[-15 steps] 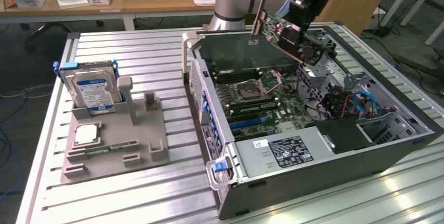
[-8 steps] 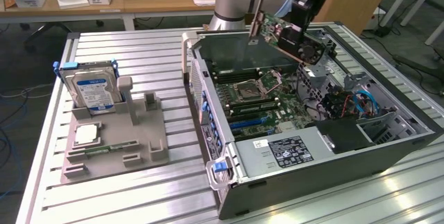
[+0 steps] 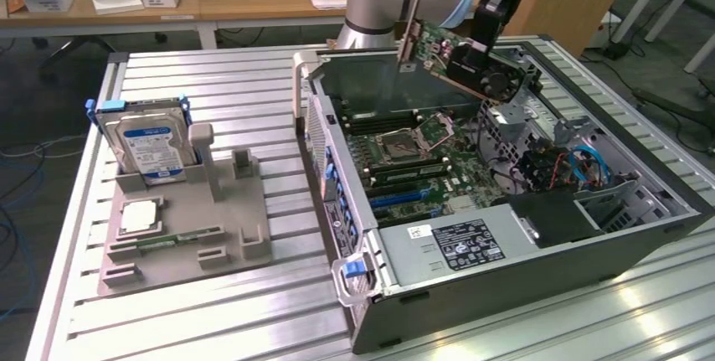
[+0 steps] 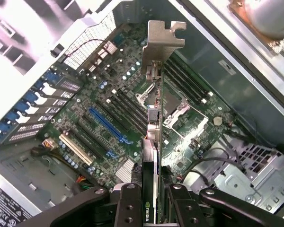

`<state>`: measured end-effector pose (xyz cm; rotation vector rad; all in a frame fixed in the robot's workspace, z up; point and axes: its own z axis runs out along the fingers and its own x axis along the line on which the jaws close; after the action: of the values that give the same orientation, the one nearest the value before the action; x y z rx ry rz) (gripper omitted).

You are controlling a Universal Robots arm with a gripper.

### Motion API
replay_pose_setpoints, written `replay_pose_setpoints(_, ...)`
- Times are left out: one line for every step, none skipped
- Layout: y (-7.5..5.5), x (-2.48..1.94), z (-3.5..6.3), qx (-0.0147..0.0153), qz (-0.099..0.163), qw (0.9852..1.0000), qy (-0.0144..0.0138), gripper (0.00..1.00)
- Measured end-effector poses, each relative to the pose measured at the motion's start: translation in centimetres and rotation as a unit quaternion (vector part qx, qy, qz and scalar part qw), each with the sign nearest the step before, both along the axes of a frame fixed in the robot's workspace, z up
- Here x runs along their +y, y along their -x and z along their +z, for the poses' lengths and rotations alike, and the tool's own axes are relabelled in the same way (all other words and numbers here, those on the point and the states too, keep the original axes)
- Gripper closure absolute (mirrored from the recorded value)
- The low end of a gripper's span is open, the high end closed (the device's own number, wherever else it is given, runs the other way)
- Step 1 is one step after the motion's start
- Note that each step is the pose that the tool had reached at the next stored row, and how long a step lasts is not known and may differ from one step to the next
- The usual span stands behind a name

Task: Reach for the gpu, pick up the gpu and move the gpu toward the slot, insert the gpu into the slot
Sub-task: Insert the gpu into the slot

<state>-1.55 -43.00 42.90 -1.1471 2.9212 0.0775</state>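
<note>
The gpu (image 3: 475,59), a green card with a black round fan and a silver end bracket, hangs tilted in the air above the far side of the open computer case (image 3: 491,235). My gripper (image 3: 488,38) is shut on its upper edge. In the wrist view the gpu (image 4: 154,142) is seen edge-on, its silver bracket pointing away, clamped between my black fingers (image 4: 128,208). Below it lies the motherboard (image 4: 113,109) with a long blue slot (image 4: 109,125) and a pale slot (image 4: 75,149) beside it. The card is well above the board, touching nothing.
A grey fixture tray (image 3: 184,227) on the exterior view's left holds a blue-labelled silver hard drive (image 3: 151,147), a processor chip (image 3: 140,217) and a slim green memory stick (image 3: 179,237). Inside the case are a power supply (image 3: 464,244) and blue cables (image 3: 581,164). The slatted metal table (image 3: 223,93) surrounds all.
</note>
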Motion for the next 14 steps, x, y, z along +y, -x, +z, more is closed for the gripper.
replay_pose_setpoints(0.0,0.0,0.0,0.0,0.006,1.0,0.0,0.75)
replay_pose_setpoints(0.0,0.0,0.0,0.0,0.013,0.9999,0.0,0.75)
replay_pose_setpoints(0.0,0.0,0.0,0.0,0.019,0.9998,0.0,0.75)
replay_pose_setpoints(0.0,0.0,0.0,0.0,0.025,0.9997,0.0,0.75)
replay_pose_setpoints(0.0,0.0,0.0,0.0,0.031,0.9995,0.0,0.75)
replay_pose_setpoints(0.0,0.0,0.0,0.0,0.037,0.9993,0.0,0.75)
replay_pose_setpoints(0.0,0.0,0.0,0.0,0.044,0.999,0.0,0.75)
replay_pose_setpoints(0.0,0.0,0.0,0.0,0.05,0.9988,0.0,0.75)
replay_pose_setpoints(0.0,0.0,0.0,0.0,0.056,0.9984,0.0,0.75)
replay_pose_setpoints(0.0,0.0,0.0,0.0,0.062,0.9981,0.0,0.75)
replay_pose_setpoints(0.0,0.0,0.0,0.0,0.068,0.9977,0.0,0.75)
replay_pose_setpoints(0.0,0.0,0.0,0.0,0.074,0.9973,0.0,0.75)
replay_pose_setpoints(0.0,0.0,0.0,0.0,0.08,0.9968,0.0,0.75)
replay_pose_setpoints(0.0,0.0,0.0,0.0,0.086,0.9963,0.0,0.75)
